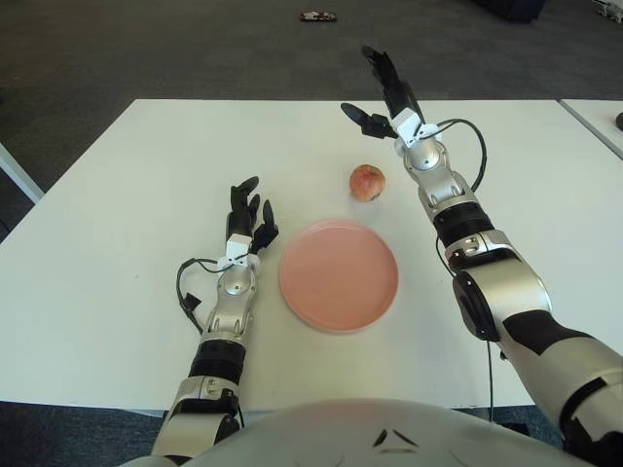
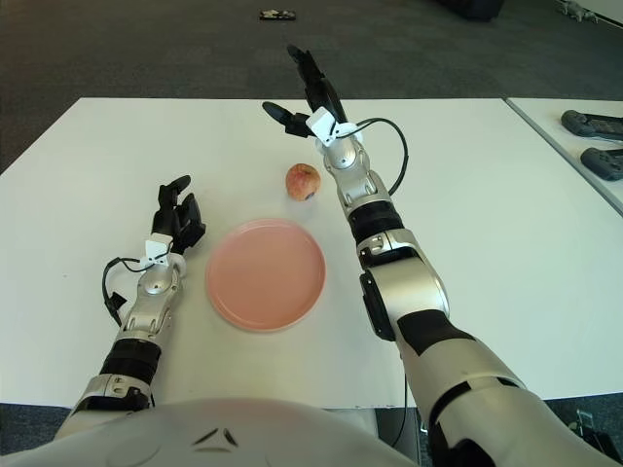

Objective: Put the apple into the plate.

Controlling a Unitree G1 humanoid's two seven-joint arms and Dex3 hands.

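Note:
A red-yellow apple (image 1: 367, 182) sits on the white table (image 1: 117, 243), just beyond the pink plate (image 1: 339, 274) and apart from its far rim. My right hand (image 1: 375, 92) hangs in the air behind and well above the apple, fingers spread wide and holding nothing. Its forearm runs down the right side of the apple and the plate. My left hand (image 1: 249, 214) shows to the left of the plate, fingers relaxed and empty.
A second white table (image 2: 574, 136) stands at the right with dark controllers (image 2: 589, 125) on it. Dark carpet (image 1: 146, 49) lies beyond the table's far edge, with a small dark object (image 1: 317, 16) on it.

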